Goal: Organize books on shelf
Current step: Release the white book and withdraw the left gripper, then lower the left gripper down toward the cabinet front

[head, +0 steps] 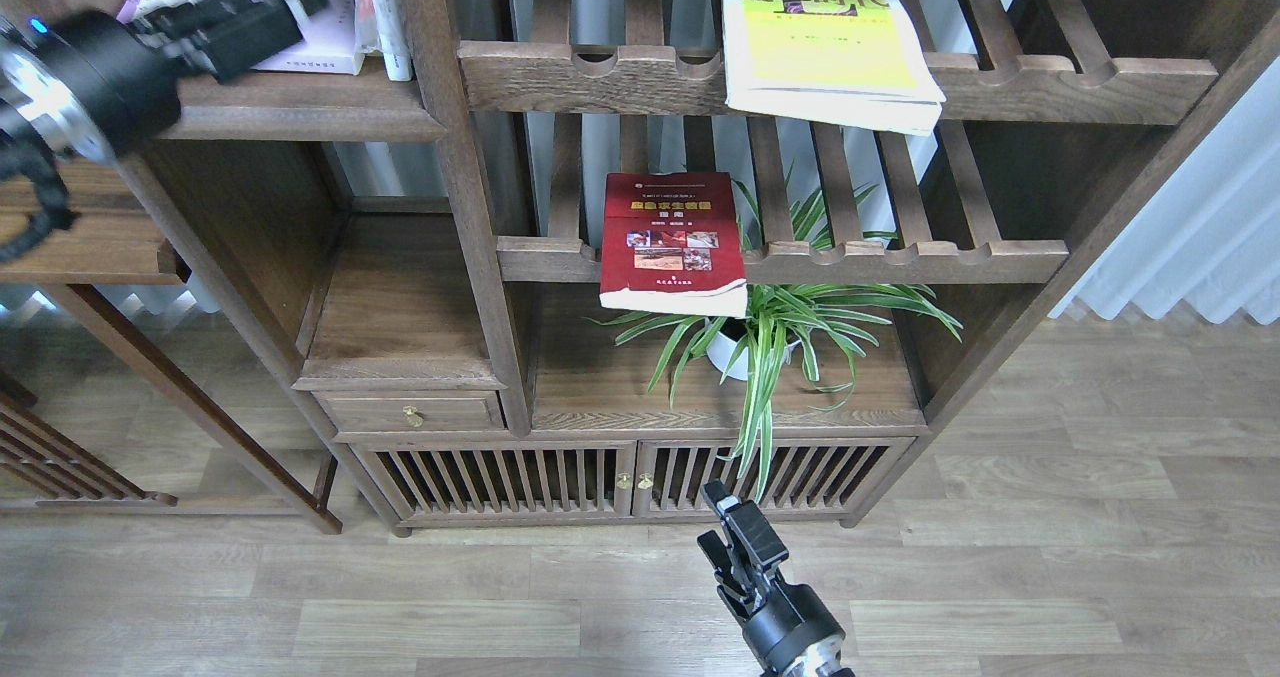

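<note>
On the bookcase (470,157) lie three books (672,237); both pincers gape.

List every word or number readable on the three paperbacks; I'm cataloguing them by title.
Yellow-green book: large black Chinese characters; last two read "时代", the rest I cannot make out.
Red book: yellow title band and white line below, too blurred to read.
Lavender book: spine print too small, partly hidden.
No numbers legible.
</note>
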Robot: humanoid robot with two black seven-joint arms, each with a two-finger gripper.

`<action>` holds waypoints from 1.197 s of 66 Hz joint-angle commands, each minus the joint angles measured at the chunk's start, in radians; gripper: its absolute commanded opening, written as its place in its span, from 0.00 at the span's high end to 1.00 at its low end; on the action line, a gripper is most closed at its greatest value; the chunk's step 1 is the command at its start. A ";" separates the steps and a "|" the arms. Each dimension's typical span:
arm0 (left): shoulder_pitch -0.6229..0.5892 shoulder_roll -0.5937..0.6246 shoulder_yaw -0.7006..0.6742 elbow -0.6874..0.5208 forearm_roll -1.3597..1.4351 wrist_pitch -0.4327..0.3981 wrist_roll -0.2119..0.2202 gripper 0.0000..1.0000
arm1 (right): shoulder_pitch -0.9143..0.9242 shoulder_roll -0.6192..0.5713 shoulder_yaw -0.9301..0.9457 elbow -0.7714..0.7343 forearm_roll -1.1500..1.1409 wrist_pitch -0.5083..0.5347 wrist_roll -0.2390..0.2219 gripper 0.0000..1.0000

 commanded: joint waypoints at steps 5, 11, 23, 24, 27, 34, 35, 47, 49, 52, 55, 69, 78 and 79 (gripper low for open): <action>0.073 -0.028 0.001 0.000 -0.001 -0.070 0.000 0.01 | 0.002 0.000 0.001 -0.007 0.003 0.000 0.001 0.02; 0.082 -0.049 0.001 0.000 -0.001 -0.096 0.000 0.01 | 0.004 0.000 0.008 -0.010 0.001 0.000 0.001 0.02; 0.116 -0.101 0.004 -0.001 -0.001 -0.128 0.000 0.01 | 0.015 0.000 0.011 -0.010 0.001 0.000 0.001 0.02; 0.119 -0.103 0.004 -0.001 -0.001 -0.128 0.000 0.01 | 0.015 0.000 0.011 -0.010 0.001 0.000 0.001 0.02; 0.134 -0.112 0.004 0.000 -0.001 -0.132 0.000 0.01 | 0.018 0.000 0.011 -0.010 0.001 0.000 0.001 0.02; 0.202 -0.141 -0.003 0.000 -0.029 -0.132 0.000 0.01 | 0.022 0.000 0.014 -0.010 0.003 0.000 0.001 0.02; 0.226 -0.151 -0.009 0.000 -0.052 -0.132 0.000 0.01 | 0.022 0.000 0.015 -0.010 0.001 0.000 0.001 0.02; 0.384 -0.212 -0.058 0.000 -0.219 -0.125 0.000 0.01 | 0.021 0.000 0.015 -0.010 0.003 0.000 0.001 0.02; 0.401 -0.224 -0.059 0.000 -0.227 -0.125 0.000 0.01 | 0.022 0.000 0.014 -0.009 0.003 0.000 0.001 0.02; 0.416 -0.241 -0.059 0.000 -0.231 -0.125 0.000 0.01 | 0.022 0.000 0.014 -0.009 0.003 0.000 0.001 0.02; 0.447 -0.285 -0.061 0.000 -0.231 -0.125 0.000 0.01 | 0.022 0.000 0.014 -0.006 0.003 0.000 0.001 0.02; 0.564 -0.431 -0.061 0.000 -0.231 -0.125 0.000 0.01 | 0.021 0.000 0.014 0.006 0.009 0.000 0.001 0.02; 0.619 -0.473 -0.061 0.000 -0.228 -0.119 0.000 0.01 | 0.018 0.000 0.012 0.006 0.010 0.000 0.001 0.02; 0.633 -0.473 -0.061 0.000 -0.228 -0.118 0.000 0.01 | 0.018 0.000 0.012 0.008 0.010 0.000 0.001 0.02</action>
